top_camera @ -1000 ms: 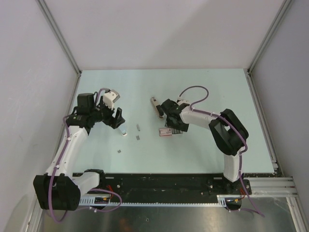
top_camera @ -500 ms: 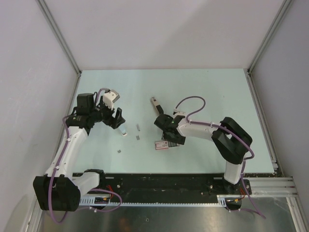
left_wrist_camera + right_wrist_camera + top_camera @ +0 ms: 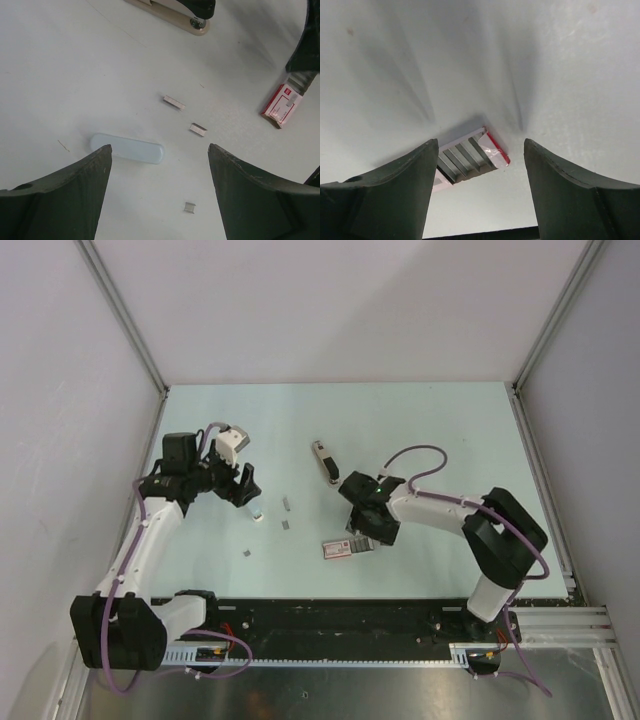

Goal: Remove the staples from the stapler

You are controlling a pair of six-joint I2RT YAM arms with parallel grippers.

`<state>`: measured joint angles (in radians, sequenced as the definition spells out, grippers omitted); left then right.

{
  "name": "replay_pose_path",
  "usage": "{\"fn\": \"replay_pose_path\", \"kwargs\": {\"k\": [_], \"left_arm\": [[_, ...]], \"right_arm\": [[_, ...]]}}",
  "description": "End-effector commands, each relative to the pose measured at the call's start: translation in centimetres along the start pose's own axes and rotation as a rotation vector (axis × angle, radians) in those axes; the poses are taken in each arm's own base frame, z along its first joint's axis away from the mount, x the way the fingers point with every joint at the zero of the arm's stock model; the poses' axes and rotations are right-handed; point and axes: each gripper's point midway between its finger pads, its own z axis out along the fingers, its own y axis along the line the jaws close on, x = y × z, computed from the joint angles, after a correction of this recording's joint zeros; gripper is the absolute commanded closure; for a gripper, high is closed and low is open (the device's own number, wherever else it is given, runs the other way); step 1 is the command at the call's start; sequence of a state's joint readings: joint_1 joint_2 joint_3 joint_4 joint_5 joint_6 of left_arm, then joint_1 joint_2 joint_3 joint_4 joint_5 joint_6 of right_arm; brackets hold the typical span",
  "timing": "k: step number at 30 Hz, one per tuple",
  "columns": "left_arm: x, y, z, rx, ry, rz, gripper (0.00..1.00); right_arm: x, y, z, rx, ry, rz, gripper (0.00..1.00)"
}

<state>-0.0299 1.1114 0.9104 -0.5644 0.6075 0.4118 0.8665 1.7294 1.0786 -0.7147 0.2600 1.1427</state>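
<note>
Three tiny grey metal staple strips point(image 3: 286, 524) lie loose on the pale green table point(image 3: 450, 430), left of centre in the overhead view, well apart from each other. A beige and black stapler point(image 3: 325, 462) rests just above centre, untouched. The left gripper point(image 3: 244, 487), at centre left, hovers with its jaws spread wide and nothing between them; a pale blue oblong plastic piece point(image 3: 127, 148) lies below it, beside the staples. The right gripper point(image 3: 368, 530), just right of centre, also has its jaws apart, low over the table. A red and white cardboard staple box point(image 3: 345, 546) lies with its open end between those fingers, not clamped.
</note>
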Motion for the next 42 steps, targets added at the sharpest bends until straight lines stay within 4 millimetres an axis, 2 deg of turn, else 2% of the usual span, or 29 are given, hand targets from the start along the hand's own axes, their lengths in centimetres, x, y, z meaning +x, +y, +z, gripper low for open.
{"fn": "replay_pose_path", "kwargs": {"k": [1, 4, 6, 8, 11, 14, 19, 26, 42], "left_arm": [[-1.1, 0.0, -0.2, 0.021, -0.029, 0.025, 0.17], [-1.2, 0.0, -0.2, 0.018, -0.031, 0.023, 0.17], [-1.3, 0.0, -0.4, 0.009, -0.032, 0.028, 0.17], [-1.4, 0.0, -0.5, 0.001, -0.034, 0.032, 0.17], [-1.5, 0.0, -0.7, -0.007, -0.033, 0.034, 0.17], [-1.3, -0.1, -0.7, -0.005, -0.029, 0.032, 0.16], [-1.4, -0.1, -0.7, -0.007, -0.023, 0.033, 0.17], [-1.7, -0.1, -0.5, -0.001, -0.025, 0.034, 0.17], [-0.9, -0.2, -0.2, 0.006, -0.006, 0.038, 0.17]], "right_arm": [[-3.5, -0.2, -2.0, -0.078, -0.032, 0.044, 0.26], [-5.0, -1.3, -1.4, -0.051, -0.045, 0.045, 0.27], [-5.1, -2.0, -0.7, -0.023, -0.045, 0.032, 0.29], [-4.9, -2.9, 0.0, 0.021, -0.045, 0.015, 0.36], [-3.9, -5.1, 1.2, 0.084, -0.03, -0.002, 0.45], [-2.9, -6.6, 1.5, 0.092, -0.017, -0.004, 0.52], [-0.5, -7.8, 1.3, 0.107, 0.002, -0.041, 0.55], [2.5, -7.1, 1.0, 0.079, 0.032, -0.085, 0.54], [3.5, -5.1, -0.5, -0.002, 0.041, -0.092, 0.54]]}}
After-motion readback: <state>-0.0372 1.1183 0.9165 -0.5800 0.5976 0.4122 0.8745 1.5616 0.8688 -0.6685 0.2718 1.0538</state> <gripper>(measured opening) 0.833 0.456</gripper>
